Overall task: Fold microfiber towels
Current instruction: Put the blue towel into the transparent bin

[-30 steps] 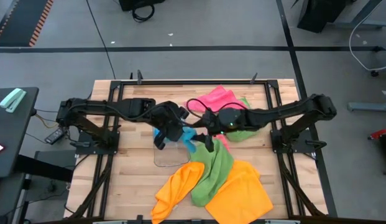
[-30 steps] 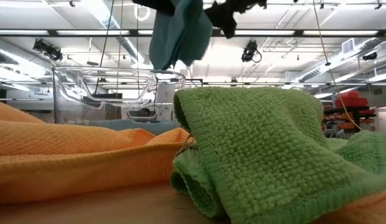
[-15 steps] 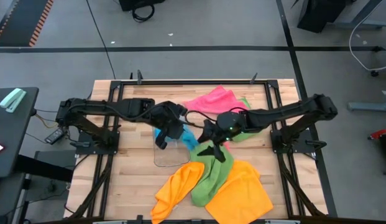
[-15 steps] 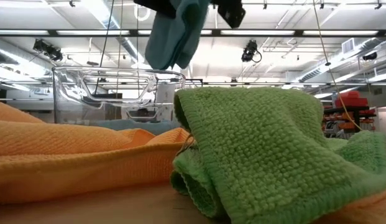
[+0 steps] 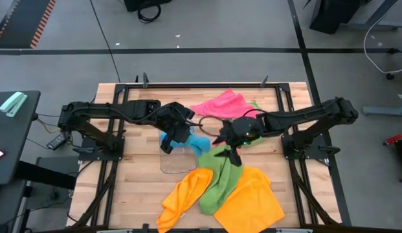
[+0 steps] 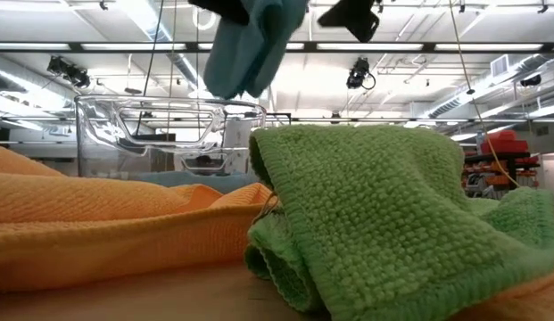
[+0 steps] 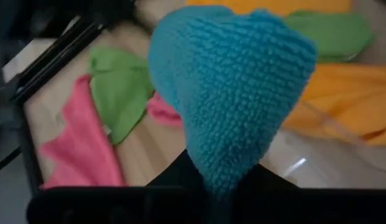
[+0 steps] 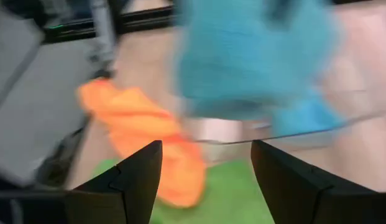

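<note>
Right gripper (image 5: 235, 156) has let go and backed toward frame centre-right, jaws wide, empty. Left gripper (image 5: 177, 134) still pinches sky-blue microfiber towel (image 5: 188, 140), hanging over clear plastic tray (image 5: 169, 165). Fold not started.

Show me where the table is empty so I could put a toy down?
Bare wood shows along the wooden table's left side, left of the clear plastic tray. The middle and right are crowded with the orange towels, green towel and pink towel.

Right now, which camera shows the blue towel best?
The left wrist view: the blue towel fills it, pinched in the left end effector. High view shows a patch, low view its hanging fold, right wrist view a blur.
</note>
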Robot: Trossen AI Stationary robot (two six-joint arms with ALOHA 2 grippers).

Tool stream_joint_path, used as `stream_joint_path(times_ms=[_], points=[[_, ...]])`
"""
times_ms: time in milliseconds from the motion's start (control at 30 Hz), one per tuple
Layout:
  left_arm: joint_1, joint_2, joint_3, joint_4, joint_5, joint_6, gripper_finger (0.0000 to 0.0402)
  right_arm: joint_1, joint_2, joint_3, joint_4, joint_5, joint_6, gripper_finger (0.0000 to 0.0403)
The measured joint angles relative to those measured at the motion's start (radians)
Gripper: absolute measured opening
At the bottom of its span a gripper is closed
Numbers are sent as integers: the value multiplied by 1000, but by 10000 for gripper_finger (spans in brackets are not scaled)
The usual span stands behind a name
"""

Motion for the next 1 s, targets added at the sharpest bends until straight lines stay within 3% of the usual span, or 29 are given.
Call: stream_joint_path(times_ms=[200,267,467,767,1000], points=[[-1,-12,1,17,45,-33,18,-46,-19,-1,-14,243,-24,254],[7,-12,1,17,76,-88,21,-57,-11,-1,36,281,-22,255],[34,-5,0,8,152,-267,64,-45,28,-2,139,198,0,255],[77,-5,0,-42,257,-290,18,52,40,-2,194,141,-31,255],[98,-5,0,75,392,-301,41,43,41,-2,306,158,-59,255]])
